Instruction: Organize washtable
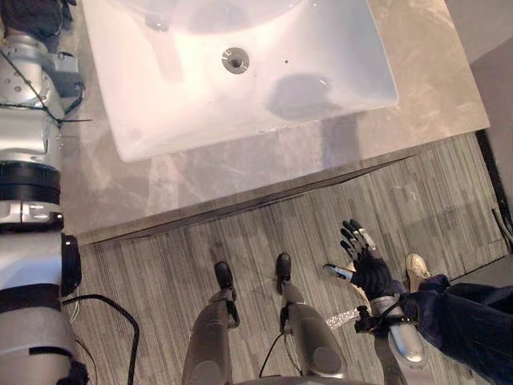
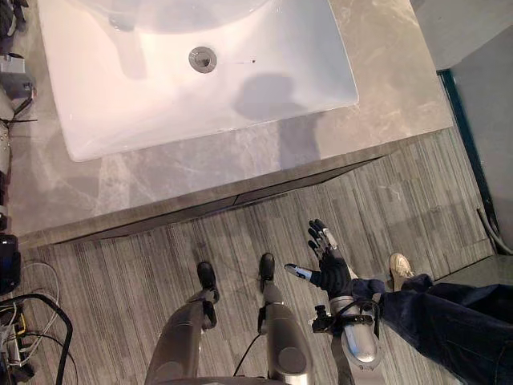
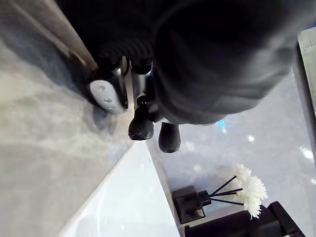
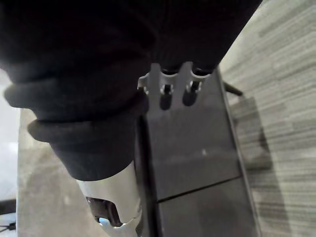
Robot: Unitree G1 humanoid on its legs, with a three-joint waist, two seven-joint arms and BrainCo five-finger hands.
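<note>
The washtable is a grey marble counter (image 1: pixel 240 172) with a white basin (image 1: pixel 337 56) set in it and a drain (image 1: pixel 235 60) in the middle. The basin holds nothing. My left hand (image 3: pixel 141 123) hangs over the counter's left part next to the basin's edge (image 3: pixel 123 197), fingers closed. Past it, at the back of the counter, stands a small black diffuser bottle (image 3: pixel 190 206) with dark sticks and white flowers (image 3: pixel 249 190). My right hand (image 1: pixel 369 269) is low over the floor in front of the cabinet, open with its fingers spread and nothing in it.
A person's leg in dark trousers (image 1: pixel 461 321) with a light shoe (image 1: pixel 417 269) stands right beside my right hand. The dark cabinet front (image 4: pixel 197 148) runs under the counter's edge. Grey striped floor (image 1: pixel 160 257) lies in front.
</note>
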